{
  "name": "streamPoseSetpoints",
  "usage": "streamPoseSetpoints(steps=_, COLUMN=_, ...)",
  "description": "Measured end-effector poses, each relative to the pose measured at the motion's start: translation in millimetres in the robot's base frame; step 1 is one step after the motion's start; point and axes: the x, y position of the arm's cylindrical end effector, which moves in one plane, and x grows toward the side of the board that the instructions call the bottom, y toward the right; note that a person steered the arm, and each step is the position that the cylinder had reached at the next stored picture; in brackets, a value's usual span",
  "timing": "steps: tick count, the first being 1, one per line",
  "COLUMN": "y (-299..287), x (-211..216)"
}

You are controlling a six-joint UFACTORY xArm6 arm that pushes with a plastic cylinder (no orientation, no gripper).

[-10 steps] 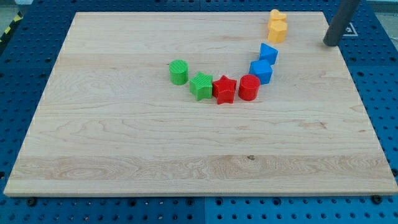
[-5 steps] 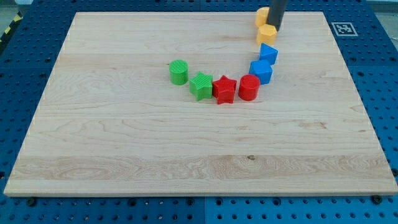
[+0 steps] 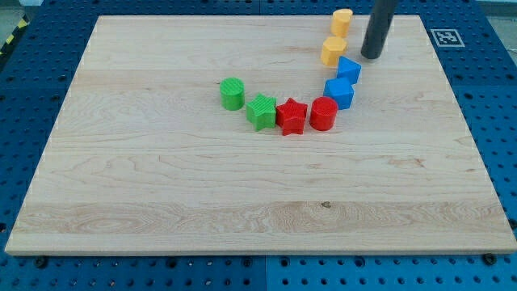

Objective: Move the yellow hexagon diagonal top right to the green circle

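Observation:
The yellow hexagon (image 3: pixel 332 51) lies near the board's top right, just above and left of a blue block (image 3: pixel 349 69). A second yellow block (image 3: pixel 342 21) sits above it at the board's top edge. The green circle (image 3: pixel 232 93) lies left of centre, far to the left and below the hexagon. My tip (image 3: pixel 371 56) is just right of the yellow hexagon, a short gap away, and above right of the upper blue block.
A curved row runs from the green circle: a green star (image 3: pixel 261 111), a red star (image 3: pixel 291 115), a red cylinder (image 3: pixel 323 113), a blue cube (image 3: pixel 339 92), then the upper blue block. The wooden board (image 3: pixel 161 194) lies on a blue pegboard.
My tip swept in from the far right, pushed into the yellow pair, then backed off to the right. The hexagon slid left and down; the other yellow block shifted left.

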Motion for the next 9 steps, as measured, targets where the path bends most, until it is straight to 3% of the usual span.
streamPoseSetpoints(steps=3, y=-31, x=4)
streamPoseSetpoints(steps=6, y=-110, x=-2)
streamPoseSetpoints(steps=8, y=-87, x=-17)
streamPoseSetpoints(steps=9, y=-123, x=-44)
